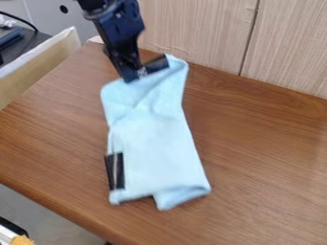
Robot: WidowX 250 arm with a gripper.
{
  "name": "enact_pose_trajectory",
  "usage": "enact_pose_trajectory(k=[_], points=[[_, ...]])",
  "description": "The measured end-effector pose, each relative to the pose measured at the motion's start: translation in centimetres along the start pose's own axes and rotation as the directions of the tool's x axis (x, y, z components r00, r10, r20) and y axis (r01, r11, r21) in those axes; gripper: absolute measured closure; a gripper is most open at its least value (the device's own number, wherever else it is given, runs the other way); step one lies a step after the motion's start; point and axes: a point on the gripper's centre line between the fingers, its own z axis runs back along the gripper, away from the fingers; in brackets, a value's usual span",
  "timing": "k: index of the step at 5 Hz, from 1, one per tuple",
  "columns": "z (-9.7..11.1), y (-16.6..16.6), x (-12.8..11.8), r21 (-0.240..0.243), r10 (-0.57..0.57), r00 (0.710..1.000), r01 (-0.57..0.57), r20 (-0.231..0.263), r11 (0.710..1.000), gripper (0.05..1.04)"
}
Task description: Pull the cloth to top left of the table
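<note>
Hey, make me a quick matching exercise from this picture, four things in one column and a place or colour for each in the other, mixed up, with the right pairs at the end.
Things:
1. Cloth
2. End effector
3. Black patch
4. Wood-grain panel

Places or colours:
A. Upright, behind the tabletop
B. At the cloth's upper end
C. Light blue
D. Near the cloth's lower left edge, as pictured

Right pairs: 1-C, 2-B, 3-D, 4-A
</note>
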Motion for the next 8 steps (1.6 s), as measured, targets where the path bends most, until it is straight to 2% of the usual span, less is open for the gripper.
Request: enact_pose_trajectory(k=[1,2,3,4,5,6,7,8], points=[[-1.3,3.7,-0.6,0.031,0.143,0.989,-0.142,-0.032,0.989,1.027],[-3.4,5.5,-2.3,0.071,0.246,0.966,-0.241,-0.078,0.968,1.027],[-5.1,6.4,-4.1,0.087,0.319,0.943,-0.312,-0.095,0.946,1.013],[-5.5,6.7,-5.4,0.135,0.392,0.914,-0.377,-0.104,0.916,0.874],[-5.5,6.7,-6.1,0.167,0.426,0.899,-0.406,-0.106,0.898,0.601],[-4.3,6.8,-5.6,0.185,0.424,0.902,-0.406,-0.075,0.895,0.295],[-3.1,6.8,-5.3,0.211,0.412,0.909,-0.392,-0.064,0.896,0.086],[-1.5,6.7,-4.5,0.216,0.388,0.92,-0.37,-0.049,0.904,0.081]])
